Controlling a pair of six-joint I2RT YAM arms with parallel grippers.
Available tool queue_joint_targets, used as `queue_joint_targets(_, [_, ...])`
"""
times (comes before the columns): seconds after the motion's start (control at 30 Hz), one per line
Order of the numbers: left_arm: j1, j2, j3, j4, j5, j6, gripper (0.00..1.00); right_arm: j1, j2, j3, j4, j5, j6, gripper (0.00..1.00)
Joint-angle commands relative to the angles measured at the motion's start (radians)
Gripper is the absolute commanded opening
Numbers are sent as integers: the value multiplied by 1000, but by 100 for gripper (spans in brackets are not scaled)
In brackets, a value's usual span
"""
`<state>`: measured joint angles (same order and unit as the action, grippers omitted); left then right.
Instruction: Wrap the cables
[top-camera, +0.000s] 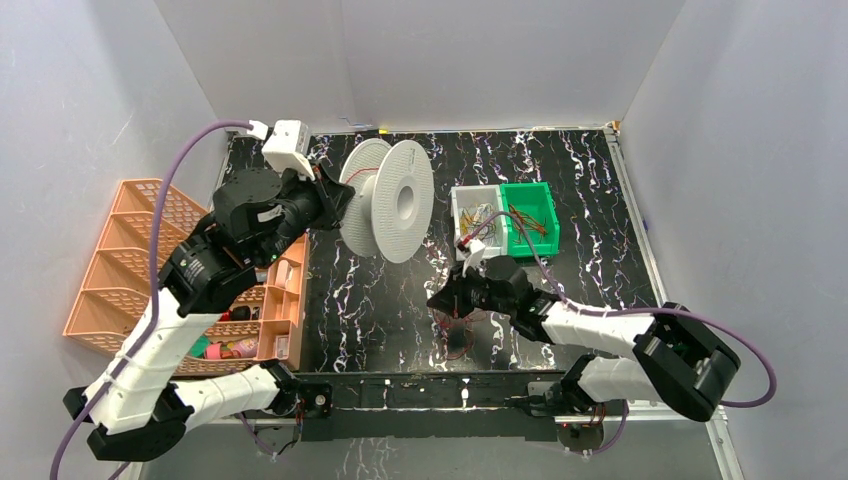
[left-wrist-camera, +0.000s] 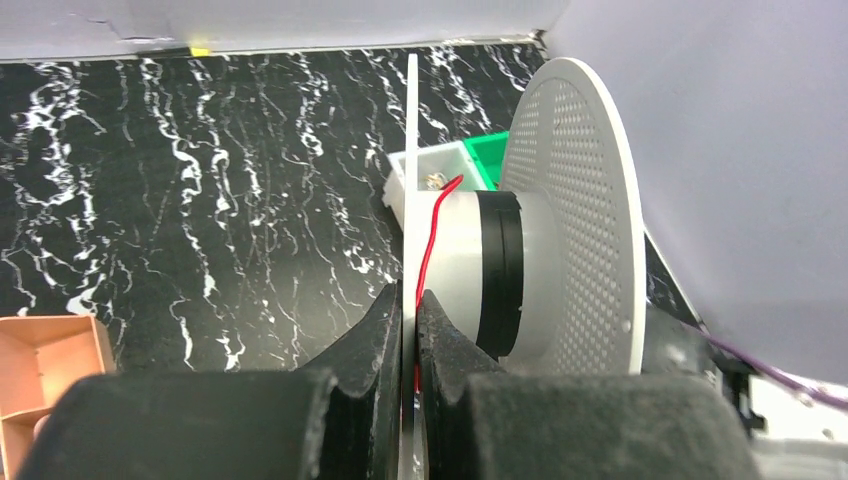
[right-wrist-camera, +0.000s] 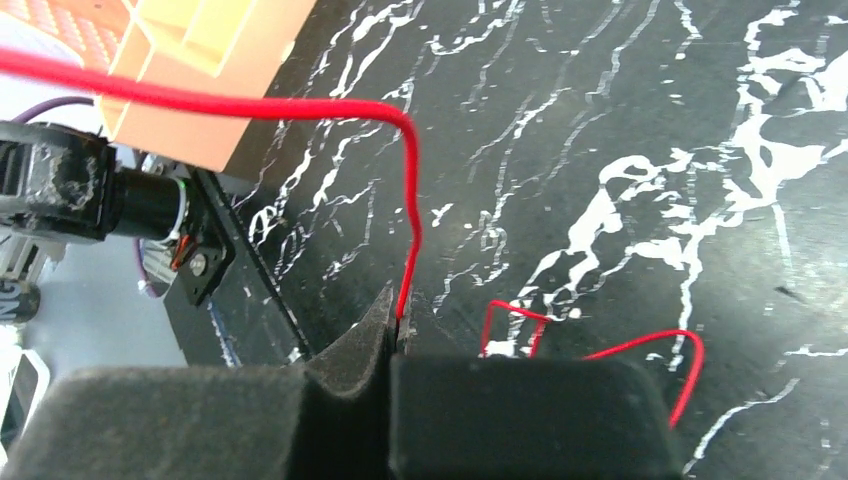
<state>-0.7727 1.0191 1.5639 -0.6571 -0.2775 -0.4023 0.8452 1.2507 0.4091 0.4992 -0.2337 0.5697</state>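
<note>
The cable is running from the right tool up and away to the left, toward the spool, which the left tool appears to be holding off the bench. The spool is lying with its axis roughly level, pointing across the bench from left to right. Any winding is therefore going to go around the hub between the two flanges. The right tool is the one nearer the slack: a few loose red loops are lying on the bench just beside its fingers.

The right tool is pinching shut on the red strand, which is rising straight out from between its fingertips before bending over sideways. The left tool is clamping shut on the near flange, and a red strand is climbing the hub just beside that flange. Whether that strand is also caught in the left tool's grip I cannot tell.
</note>
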Motion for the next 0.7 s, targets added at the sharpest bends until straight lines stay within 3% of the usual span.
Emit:
queue_joint_targets(0.0, [2,-21,-50,171,-137,-8,0,94,-61,2,-17,76,-6,0])
queue_joint_targets(0.27, [2,44,-99,233,-335,34,0,311,-137,53,-137,217,23,0])
queue_joint_targets(0.53, [1,122,-164,241,-470,85,0,518,-162,264,-392,368,-36,0])
queue_joint_targets(0.67, [1,128,-206,237,-471,102,0,592,-148,421,-529,466,-69,0])
